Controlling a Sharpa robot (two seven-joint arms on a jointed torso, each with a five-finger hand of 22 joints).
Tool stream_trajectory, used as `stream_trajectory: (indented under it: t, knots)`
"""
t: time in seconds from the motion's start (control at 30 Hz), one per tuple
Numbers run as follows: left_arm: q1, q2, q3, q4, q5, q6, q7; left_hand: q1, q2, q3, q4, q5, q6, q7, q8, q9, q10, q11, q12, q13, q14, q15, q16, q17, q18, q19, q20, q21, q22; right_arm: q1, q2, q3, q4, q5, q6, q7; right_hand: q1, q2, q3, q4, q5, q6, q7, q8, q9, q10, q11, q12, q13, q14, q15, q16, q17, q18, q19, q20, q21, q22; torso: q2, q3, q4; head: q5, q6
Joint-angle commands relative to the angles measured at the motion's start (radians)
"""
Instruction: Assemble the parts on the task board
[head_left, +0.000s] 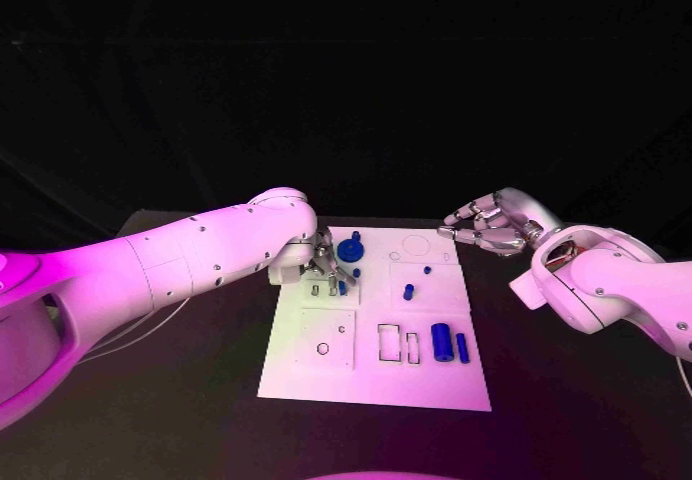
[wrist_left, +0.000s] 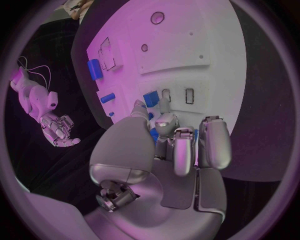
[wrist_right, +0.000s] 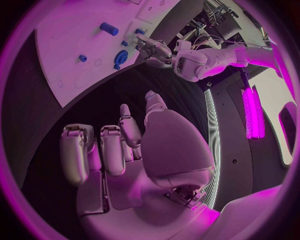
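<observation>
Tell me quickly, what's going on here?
Left hand fingers down among small blue parts on white task board. Right hand empty, off board. Nothing blocking.

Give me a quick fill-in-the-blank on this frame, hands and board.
1. The left hand has its fingers down on the ___ task board.
2. The right hand hangs beside the board and holds ___.
3. The large blue cylinder lies on the board nearer the ___ arm.

Missing words: white; nothing; right
</observation>
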Motion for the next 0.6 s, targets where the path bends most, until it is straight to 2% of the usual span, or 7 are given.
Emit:
stream_trajectory:
  t: [0.03, 0.17, 0.4, 0.6]
  knots:
    - [0.0, 0.002, 0.0, 0.003, 0.012, 0.002, 0.013, 0.025, 0.006, 0.014, -0.006, -0.003, -0.008, -0.002, 0.005, 0.005, -0.005, -0.003, -0.007, -0.002, 0.104, -0.003, 0.006, 0.263, -0.007, 0.007, -0.001, 0.005, 0.002, -0.001, 0.002, 0.0, -0.001, -0.01, 0.016, 0.001, -0.002, 0.01, -0.005, -0.001, 0.006, -0.007, -0.001, 0.006, 0.002, 0.003, -0.004, 0.0, 0.001, 0.057, -0.006, -0.007, 0.069, 0.009, 0.028, -0.006, -0.004, 0.182, 0.001, -0.0002, -0.0002, 0.0, -0.002]
    - [0.0, 0.001, 0.0, 0.004, 0.013, 0.001, 0.016, 0.075, 0.028, 0.044, -0.024, -0.003, -0.013, -0.003, 0.005, 0.013, -0.006, -0.004, -0.011, -0.005, 0.104, -0.004, 0.006, 0.263, -0.007, 0.006, -0.002, 0.006, 0.003, -0.002, 0.003, 0.0, -0.002, -0.01, 0.017, 0.0, 0.0, 0.012, -0.005, -0.002, 0.008, -0.007, -0.001, 0.007, 0.003, 0.003, -0.004, 0.0, 0.001, 0.057, -0.006, -0.007, 0.07, 0.009, 0.029, -0.006, -0.004, 0.183, 0.0, -0.0004, -0.0007, 0.0, -0.003]
    - [0.0, -0.002, 0.001, 0.004, 0.03, -0.007, 0.024, 0.143, 0.053, 0.1, -0.054, -0.002, -0.02, -0.008, 0.001, 0.021, -0.01, -0.008, -0.02, -0.013, 0.104, -0.007, 0.006, 0.263, -0.007, 0.006, -0.004, 0.007, 0.007, -0.003, 0.004, 0.0, -0.004, -0.01, 0.018, 0.0, 0.006, 0.014, -0.007, -0.005, 0.016, -0.008, -0.001, 0.008, 0.004, 0.002, -0.004, -0.001, 0.0, 0.057, -0.007, -0.008, 0.069, 0.009, 0.029, -0.007, -0.004, 0.183, 0.001, 0.0003, -0.0005, -0.001, -0.005]
    - [0.0, -0.007, 0.001, 0.007, 0.071, -0.011, 0.031, 0.209, 0.071, 0.185, -0.089, -0.001, -0.025, -0.012, -0.007, 0.027, -0.01, -0.013, -0.031, -0.02, 0.104, -0.012, 0.006, 0.263, -0.008, 0.006, -0.008, 0.009, 0.011, -0.005, 0.005, 0.0, -0.007, -0.01, 0.018, 0.001, 0.011, 0.017, -0.012, -0.006, 0.033, -0.009, -0.001, 0.009, 0.007, 0.002, -0.004, -0.001, -0.001, 0.057, -0.007, -0.009, 0.068, 0.01, 0.028, -0.007, -0.007, 0.182, 0.0, 0.0011, 0.0003, -0.001, -0.005]
